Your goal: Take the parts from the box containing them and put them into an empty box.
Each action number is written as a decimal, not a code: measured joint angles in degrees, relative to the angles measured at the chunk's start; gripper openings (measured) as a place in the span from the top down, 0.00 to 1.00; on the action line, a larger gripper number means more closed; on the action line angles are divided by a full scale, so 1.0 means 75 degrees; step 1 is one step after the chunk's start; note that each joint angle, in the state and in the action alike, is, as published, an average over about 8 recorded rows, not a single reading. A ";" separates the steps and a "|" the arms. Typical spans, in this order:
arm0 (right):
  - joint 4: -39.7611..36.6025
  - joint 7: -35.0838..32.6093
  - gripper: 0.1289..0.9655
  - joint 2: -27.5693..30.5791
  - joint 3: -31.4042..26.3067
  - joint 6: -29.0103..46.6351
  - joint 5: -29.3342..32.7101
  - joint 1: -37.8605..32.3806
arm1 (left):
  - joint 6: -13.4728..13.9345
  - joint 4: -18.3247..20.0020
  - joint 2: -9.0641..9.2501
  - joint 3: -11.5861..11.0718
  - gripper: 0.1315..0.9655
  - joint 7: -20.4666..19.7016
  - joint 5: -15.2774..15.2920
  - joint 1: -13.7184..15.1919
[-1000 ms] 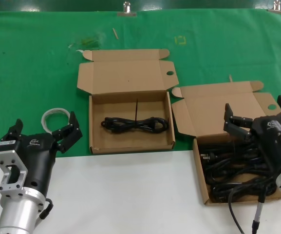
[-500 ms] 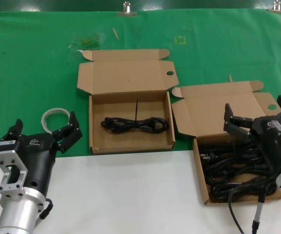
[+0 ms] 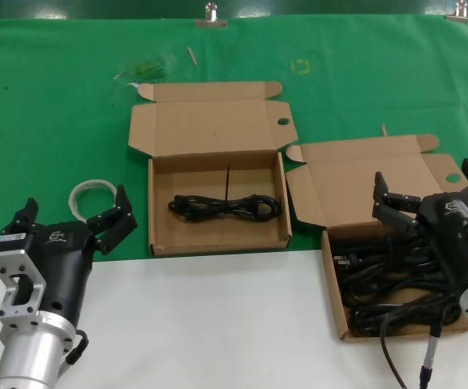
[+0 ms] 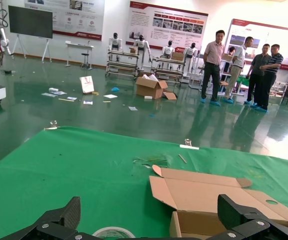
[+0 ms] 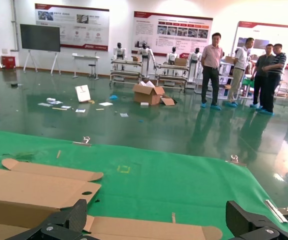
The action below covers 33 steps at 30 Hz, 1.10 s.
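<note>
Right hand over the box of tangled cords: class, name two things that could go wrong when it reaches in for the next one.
1. The cords in the right box overlap in a loose heap, so the open right hand may drag up several at once or snag one.
2. A thin black tie stands up in the middle box, which already holds one cord bundle; another bundle dropped there could catch on it. The left hand is parked, open.

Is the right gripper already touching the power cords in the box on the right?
No. In the head view the right gripper, fingers spread open, overlaps the box of power cords, but it is held well above the cords.
</note>
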<state>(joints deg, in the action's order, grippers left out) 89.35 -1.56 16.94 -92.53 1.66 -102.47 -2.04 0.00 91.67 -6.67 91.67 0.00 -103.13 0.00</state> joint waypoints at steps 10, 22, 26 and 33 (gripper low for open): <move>0.0000 0.0000 0.00 0.0000 0.0000 0.0000 0.0000 0.0000 | 0.0000 0.0000 0.0000 0.0000 0.00 0.0000 0.0000 0.0000; 0.0000 0.0000 0.00 0.0000 0.0000 0.0000 0.0000 0.0000 | 0.0000 0.0000 0.0000 0.0000 0.00 0.0000 0.0000 0.0000; 0.0000 0.0000 0.00 0.0000 0.0000 0.0000 0.0000 0.0000 | 0.0000 0.0000 0.0000 0.0000 0.00 0.0000 0.0000 0.0000; 0.0000 0.0000 0.00 0.0000 0.0000 0.0000 0.0000 0.0000 | 0.0000 0.0000 0.0000 0.0000 0.00 0.0000 0.0000 0.0000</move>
<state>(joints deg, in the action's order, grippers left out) 89.35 -1.56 16.94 -92.53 1.66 -102.47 -2.04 0.00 91.67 -6.67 91.67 0.00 -103.13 0.00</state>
